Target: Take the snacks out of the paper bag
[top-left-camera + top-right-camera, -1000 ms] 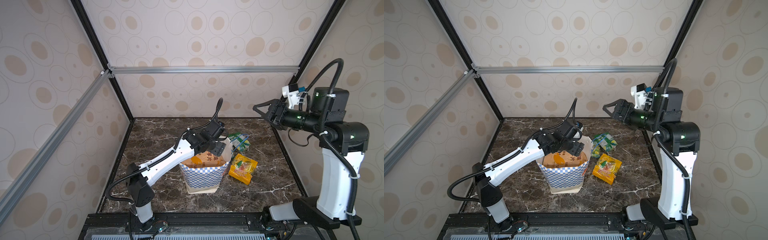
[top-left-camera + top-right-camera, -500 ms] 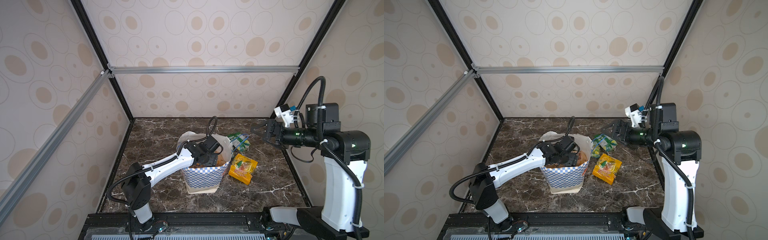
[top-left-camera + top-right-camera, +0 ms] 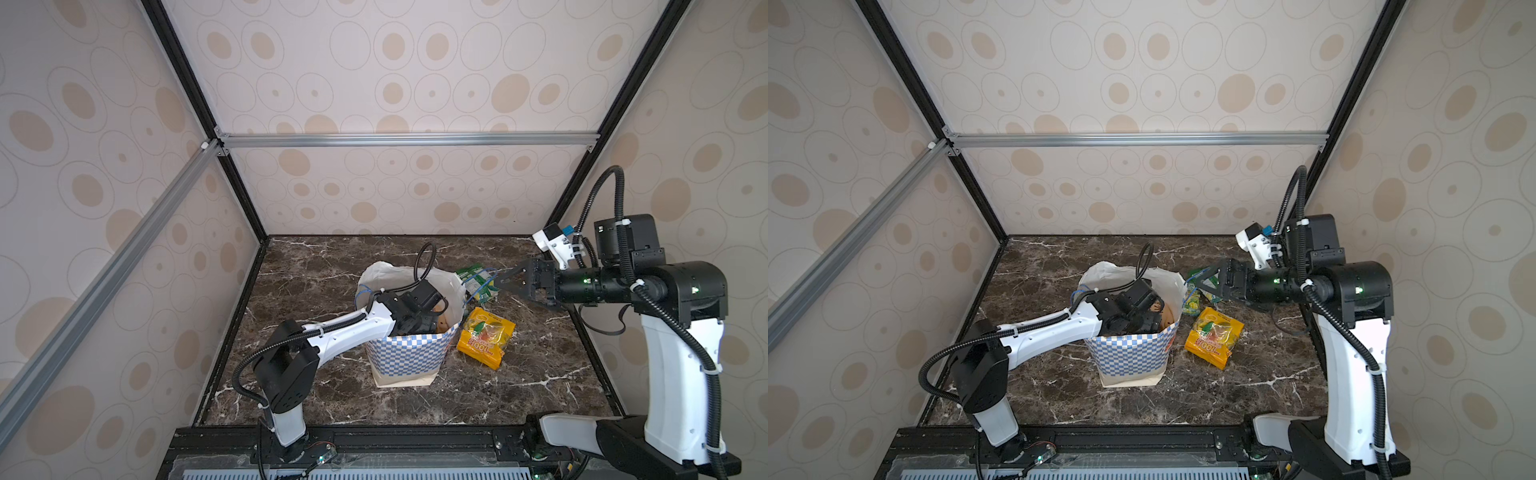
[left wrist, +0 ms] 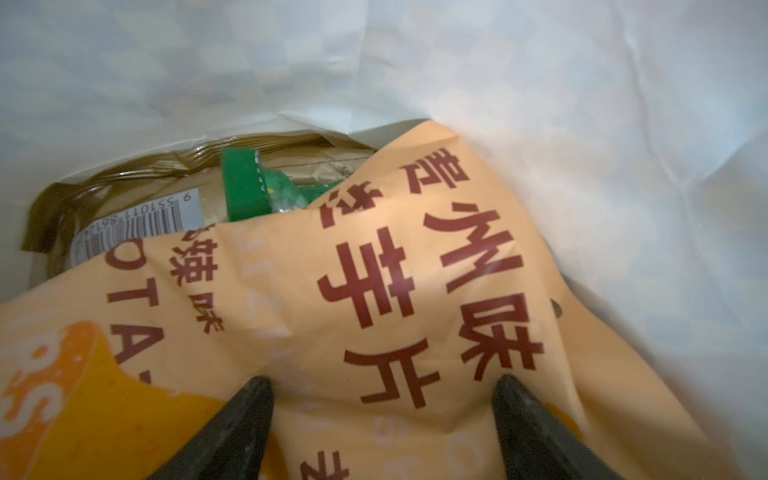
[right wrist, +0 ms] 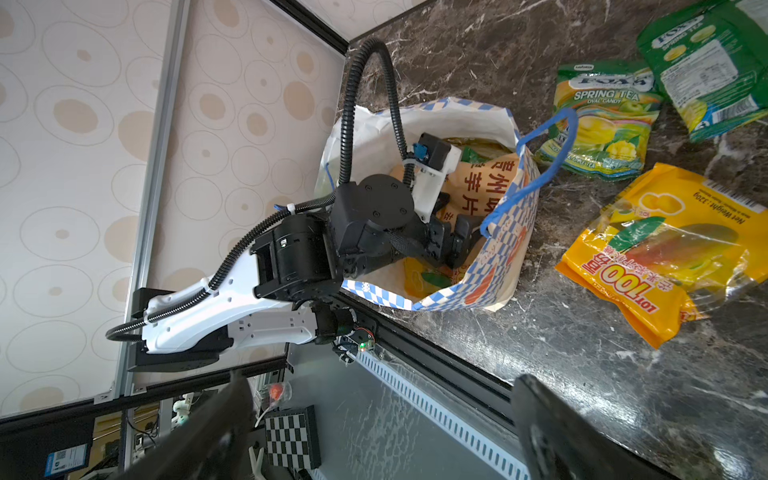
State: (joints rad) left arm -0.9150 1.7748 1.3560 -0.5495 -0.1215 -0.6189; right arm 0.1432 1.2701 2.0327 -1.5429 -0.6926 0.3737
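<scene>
The upright white paper bag with a blue-and-white checkered band stands near the middle of the dark marble tabletop, mouth open. Inside, the orange-tan chips bag with red Chinese characters lies on top and covers most of what is under it. Only an end of the crinkly golden-transparent bag, with a barcode label, and a corner of a small green packet show past it; the bottom of the paper bag is hidden.

The left tool is sunk in the bag's mouth. In both top views the bag wall hides its tips. In the left wrist view its jaws stand apart with the chips bag between and under them, not clamped; whether the tips touch the packet is hard to tell.

Just beside the bag on the tabletop lie the yellow-orange gummy bag and two green candy packets; one is cut off by the right wrist view's edge, and in both top views the right tool partly covers them.

The right tool hovers above the green packets, jaws spread wide and empty
</scene>
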